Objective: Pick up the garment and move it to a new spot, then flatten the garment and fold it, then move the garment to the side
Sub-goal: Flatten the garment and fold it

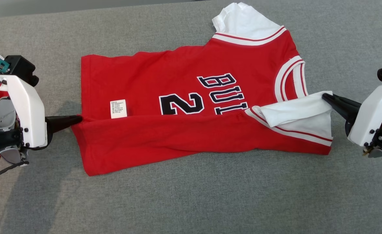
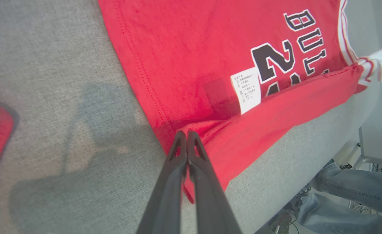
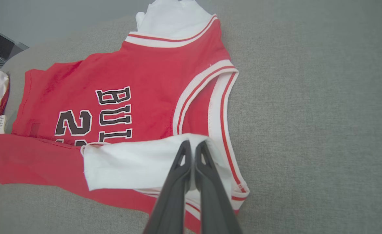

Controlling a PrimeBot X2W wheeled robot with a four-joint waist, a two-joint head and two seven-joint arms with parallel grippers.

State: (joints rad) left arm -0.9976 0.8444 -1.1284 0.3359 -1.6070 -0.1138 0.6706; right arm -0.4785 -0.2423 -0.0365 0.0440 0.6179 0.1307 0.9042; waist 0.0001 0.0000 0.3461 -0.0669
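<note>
Red jersey [image 1: 184, 97] lies lengthwise across the gray surface [image 1: 210, 201], collar toward the robot's right. The left gripper [image 1: 77, 119] pinches its hem [image 1: 81, 94], and the right gripper [image 1: 326, 97] pinches a white sleeve [image 1: 295, 110].

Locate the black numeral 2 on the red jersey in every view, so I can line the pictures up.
Head view: the numeral 2 lies mid-frame on the red jersey, just above the folded-over flap.
Left wrist view: upper right, up and right of the white care label.
Right wrist view: left of centre, just above the fold.
Shared landmark: the black BUL lettering next to the numeral.
</note>
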